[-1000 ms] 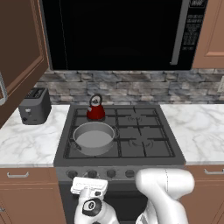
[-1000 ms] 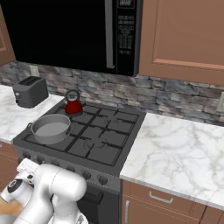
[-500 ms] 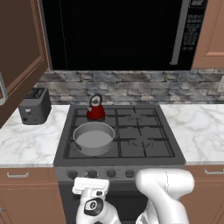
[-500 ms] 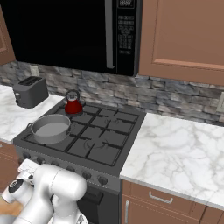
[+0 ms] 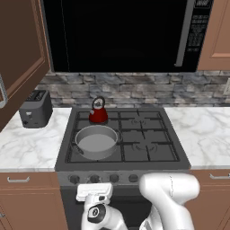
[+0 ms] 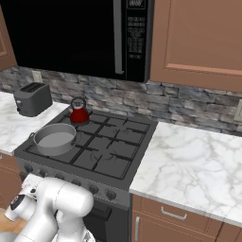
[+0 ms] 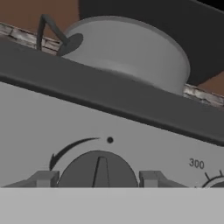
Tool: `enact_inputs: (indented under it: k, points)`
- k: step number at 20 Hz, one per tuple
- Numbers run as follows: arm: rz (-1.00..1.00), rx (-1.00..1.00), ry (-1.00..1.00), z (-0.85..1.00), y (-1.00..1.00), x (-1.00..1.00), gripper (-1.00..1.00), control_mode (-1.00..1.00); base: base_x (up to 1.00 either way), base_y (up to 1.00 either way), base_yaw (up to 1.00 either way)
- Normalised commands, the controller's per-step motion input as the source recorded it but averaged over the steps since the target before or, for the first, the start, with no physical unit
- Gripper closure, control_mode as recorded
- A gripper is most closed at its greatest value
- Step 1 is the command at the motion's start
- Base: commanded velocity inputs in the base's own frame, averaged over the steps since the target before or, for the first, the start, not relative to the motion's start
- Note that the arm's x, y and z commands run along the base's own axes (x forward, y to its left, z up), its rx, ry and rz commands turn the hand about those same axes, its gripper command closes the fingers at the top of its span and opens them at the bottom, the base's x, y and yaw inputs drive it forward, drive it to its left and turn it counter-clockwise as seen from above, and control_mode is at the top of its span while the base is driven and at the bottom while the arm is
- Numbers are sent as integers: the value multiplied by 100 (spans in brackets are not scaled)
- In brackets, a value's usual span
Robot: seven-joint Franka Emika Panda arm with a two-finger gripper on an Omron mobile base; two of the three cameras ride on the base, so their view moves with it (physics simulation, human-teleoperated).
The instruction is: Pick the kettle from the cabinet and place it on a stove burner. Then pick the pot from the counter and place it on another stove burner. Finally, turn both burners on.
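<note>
The red kettle stands on the rear-left stove burner. The grey pot sits on the front-left burner just in front of it. My gripper is low at the stove front, under the pot. Its two fingertips press against either side of a round dark knob, shut on it. The knob's ridge points up, close to the small dot above it. A curved arrow is printed to the knob's upper left.
A dark toaster stands on the left counter. The marble counter stretches to the right of the cooktop. A brown cabinet door hangs open at the upper left. A black microwave sits above the stove.
</note>
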Motion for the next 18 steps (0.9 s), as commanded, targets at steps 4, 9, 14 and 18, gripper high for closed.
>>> enact_inputs:
  k: [4,9,14,18]
  points:
    - [-1,-26,4,0,0,0,100,-100,0,0,0]
    - [-1,-27,4,0,0,0,100,-100,0,0,0]
    - [-1,-28,4,0,0,0,100,-100,0,0,0]
    - [-1,-27,5,0,0,0,100,-100,0,0,0]
